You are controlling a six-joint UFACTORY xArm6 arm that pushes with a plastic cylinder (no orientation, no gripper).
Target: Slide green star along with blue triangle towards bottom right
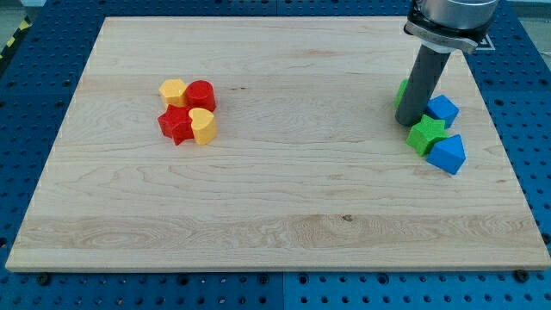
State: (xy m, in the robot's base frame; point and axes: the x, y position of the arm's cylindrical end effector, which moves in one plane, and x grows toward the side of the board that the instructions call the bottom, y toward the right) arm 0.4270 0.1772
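Observation:
The green star (427, 135) lies at the view's right, touching a blue triangle-like block (448, 154) just below and right of it. A second blue block (442, 109) lies just above the star. Another green block (402, 93) is mostly hidden behind the rod. My tip (408, 121) rests on the board just left of and above the green star, close against it.
A cluster at the view's upper left holds a yellow block (173, 91), a red block (201, 94), a red star (176, 124) and a yellow heart (203, 126). The board's right edge (502, 146) runs close to the blue blocks.

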